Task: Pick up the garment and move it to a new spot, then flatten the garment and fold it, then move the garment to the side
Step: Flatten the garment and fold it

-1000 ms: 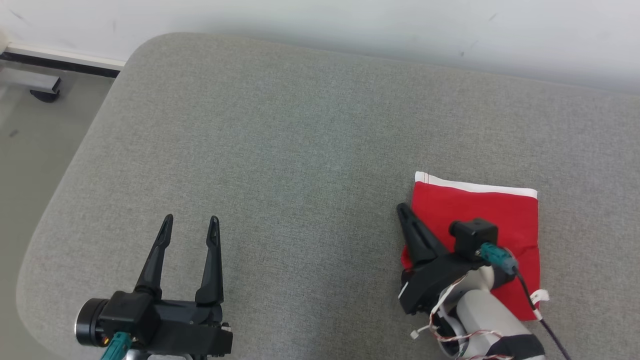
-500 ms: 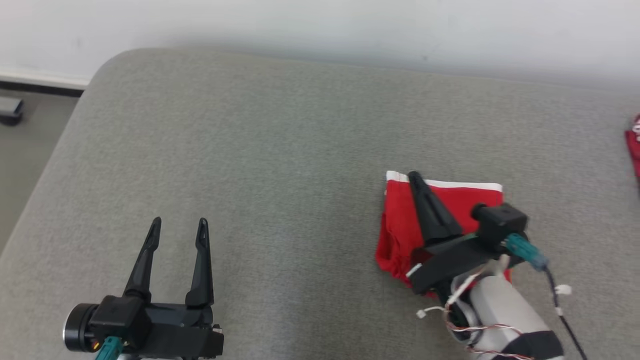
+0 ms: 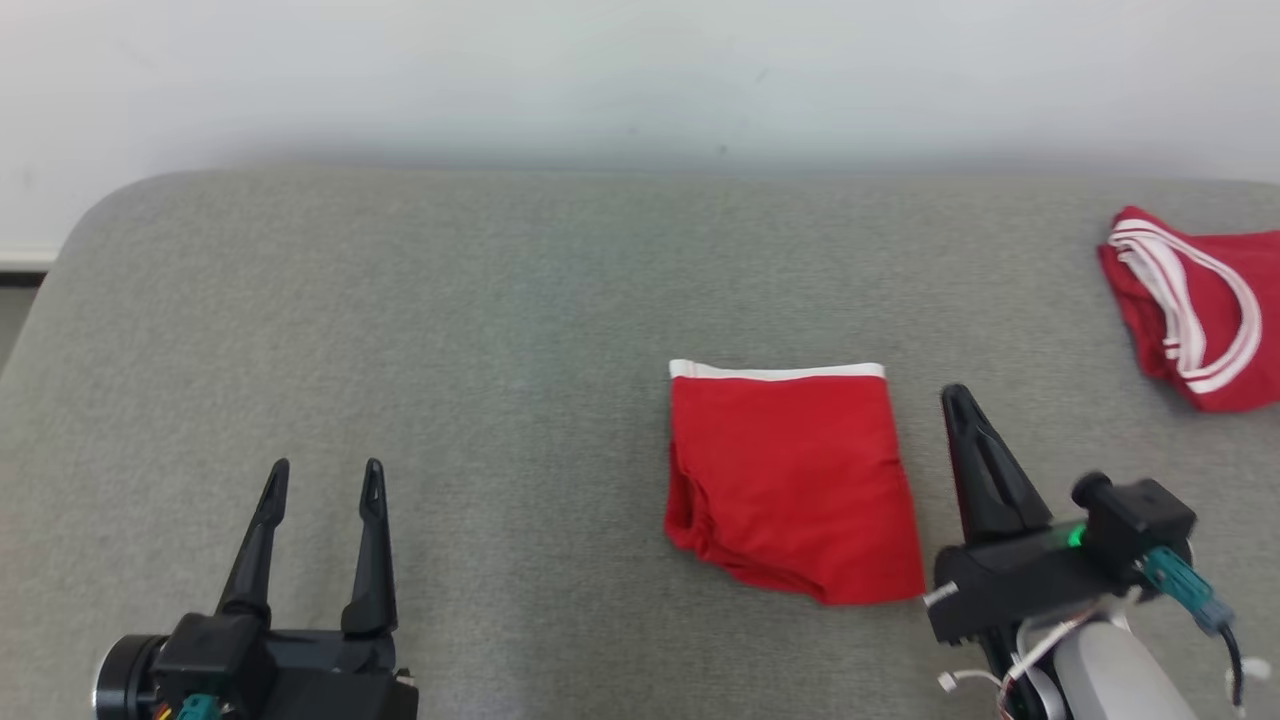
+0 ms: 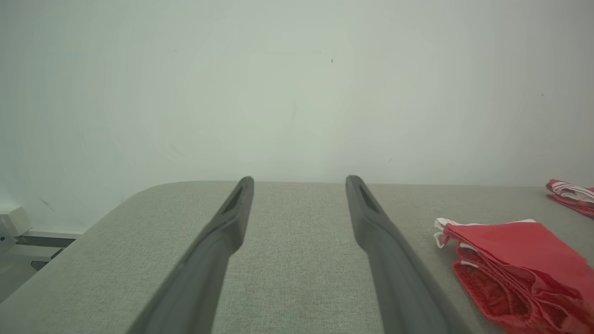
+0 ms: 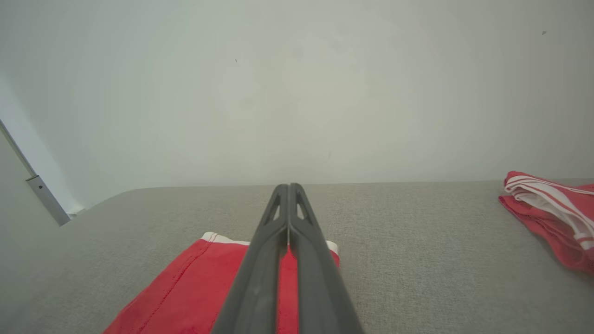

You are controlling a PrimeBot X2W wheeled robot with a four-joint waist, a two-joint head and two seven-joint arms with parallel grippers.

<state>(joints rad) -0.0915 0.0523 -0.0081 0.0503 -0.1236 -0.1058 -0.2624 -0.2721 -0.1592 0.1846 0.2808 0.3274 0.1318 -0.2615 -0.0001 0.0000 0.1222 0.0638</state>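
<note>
2 red garments lie on the grey padded table (image 3: 450, 320): the folded garment (image 3: 790, 480), flat with its white band along the far edge, and a second garment (image 3: 1195, 310) with white stripes, bunched well apart to the right of the folded garment and further back. Right gripper (image 3: 956, 398) sits just beside the folded garment's right edge, its 2 fingers pressed together with nothing between them. Left gripper (image 3: 325, 468) stands well apart to the left of the folded garment, its 2 fingers spread wide and empty, over bare table.
</note>
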